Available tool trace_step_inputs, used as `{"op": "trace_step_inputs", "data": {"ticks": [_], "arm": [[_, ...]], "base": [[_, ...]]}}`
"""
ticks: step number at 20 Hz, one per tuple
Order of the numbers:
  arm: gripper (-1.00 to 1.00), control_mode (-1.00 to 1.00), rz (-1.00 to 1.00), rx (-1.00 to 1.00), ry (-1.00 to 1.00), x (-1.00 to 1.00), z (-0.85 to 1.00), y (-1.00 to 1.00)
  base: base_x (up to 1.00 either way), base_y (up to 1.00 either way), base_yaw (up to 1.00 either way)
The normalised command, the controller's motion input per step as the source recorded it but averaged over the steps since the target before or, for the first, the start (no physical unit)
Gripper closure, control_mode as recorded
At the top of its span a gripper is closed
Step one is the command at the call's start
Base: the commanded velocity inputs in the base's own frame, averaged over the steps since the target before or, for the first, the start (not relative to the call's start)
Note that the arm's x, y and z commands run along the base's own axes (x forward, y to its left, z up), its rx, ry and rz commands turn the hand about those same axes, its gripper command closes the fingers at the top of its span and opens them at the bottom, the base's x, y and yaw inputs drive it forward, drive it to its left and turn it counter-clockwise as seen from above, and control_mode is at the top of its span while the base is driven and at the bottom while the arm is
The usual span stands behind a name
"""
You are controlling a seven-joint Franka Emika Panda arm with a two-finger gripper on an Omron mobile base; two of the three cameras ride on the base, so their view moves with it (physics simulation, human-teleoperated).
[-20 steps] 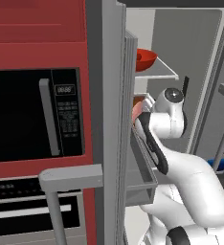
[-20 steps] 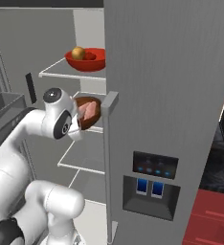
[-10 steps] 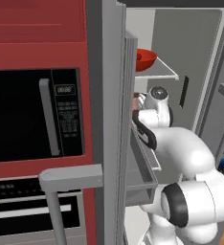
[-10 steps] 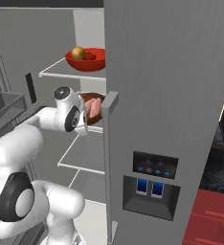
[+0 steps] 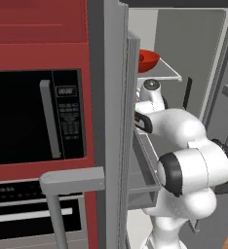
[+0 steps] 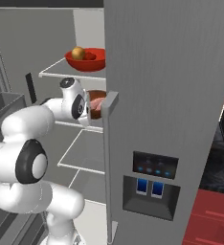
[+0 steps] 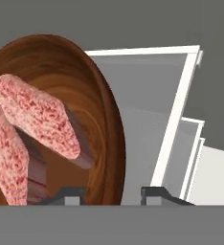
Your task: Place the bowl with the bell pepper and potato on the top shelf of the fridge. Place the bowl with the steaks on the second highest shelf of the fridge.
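- Pale fridge [image 6: 171, 95] interior lies ahead of our hand, with a red cabinet and a black microwave [image 5: 35, 121] off to the side in the left base view
- We see the gripper [image 7: 111, 194] in the hand view, its two dark fingertips [image 7: 154, 194] standing apart at the bottom edge
- We read the rim of the bowl with the steaks [image 7: 104, 139] as running down between the two tips; whether either tip touches it we cannot tell, so we cannot say if the hand is grasping or has let go
- Just ahead of the hand and to one side of it, the steaks [image 7: 37, 115] lie as two pink slabs inside the dark brown bowl
- Beyond the bowl's rim, on the other side of the hand, we see the white-edged shelf [image 7: 147, 115], with further shelf edges stacked past it
- From the right base view, the brown bowl sits right in front of our wrist on the second shelf down, partly hidden behind the door edge
- Above the hand, the bowl with the bell pepper and potato [image 6: 87, 60] rests on the top shelf [image 6: 61, 74]
- In that bowl we see the potato [image 6: 77, 52] beside the bell pepper [image 6: 90, 56], touching or nearly so
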Motion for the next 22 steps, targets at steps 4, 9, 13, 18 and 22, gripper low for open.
{"op": "trace_step_inputs", "data": {"ticks": [4,9,13,18,22], "arm": [[-1.0,-1.0,0.0,0.0,-0.11,-0.69,0.39,0.0],[-1.0,-1.0,-0.01,0.05,-0.17,-1.0,0.32,0.0],[-1.0,-1.0,-0.01,0.06,-0.23,-1.0,0.33,0.0],[-1.0,-1.0,0.0,0.09,-0.21,-1.0,0.5,0.0],[-1.0,-1.0,0.0,0.11,-0.11,-1.0,0.74,0.0]], "base": [[0.0,0.0,0.0],[0.0,0.0,0.0],[0.0,0.0,0.0],[0.0,0.0,0.0],[0.0,0.0,0.0]]}}
